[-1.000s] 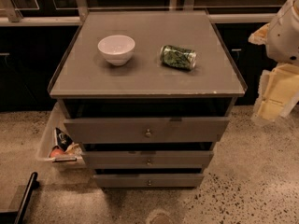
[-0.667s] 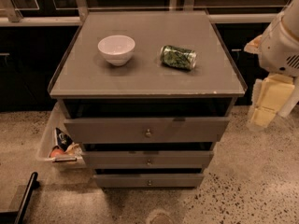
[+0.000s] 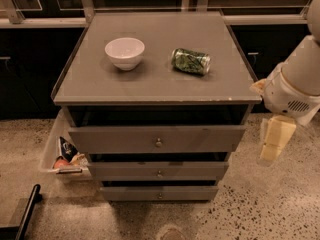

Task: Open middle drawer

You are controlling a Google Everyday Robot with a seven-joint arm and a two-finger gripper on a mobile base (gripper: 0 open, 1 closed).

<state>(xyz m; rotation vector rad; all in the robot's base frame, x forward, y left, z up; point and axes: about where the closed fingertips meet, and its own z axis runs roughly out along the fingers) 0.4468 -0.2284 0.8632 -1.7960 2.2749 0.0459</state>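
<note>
the gripper (image 3: 273, 149) hangs off the cabinet's (image 3: 150, 84) right side, a little higher than its top and well clear of the drawer fronts, pointing down at the floor. whether it is wide or narrow i cannot tell from here. it holds nothing that shows. my guess is it sits out there because the approach to the front has not begun; it has to come round to the cabinet's face and drop to knob height.

the middle drawer (image 3: 200, 170) is the second front down on the cabinet, with its small round knob (image 3: 159, 173) at the centre. it looks shut or nearly so, so the task seems barely started. the top drawer (image 3: 120, 139) above it shows a dark gap under the cabinet's top, but nothing inside can be made out. the bottom drawer (image 3: 135, 193) sits lowest.

on the cabinet's top, a white bowl (image 3: 124, 52) stands left of centre and looks empty; a green can (image 3: 191, 61) lies on its side right of centre, apart from it. against the cabinet's left side, on the floor, a pale bin (image 3: 49, 156) holds a few snack packets (image 3: 67, 156).
</note>
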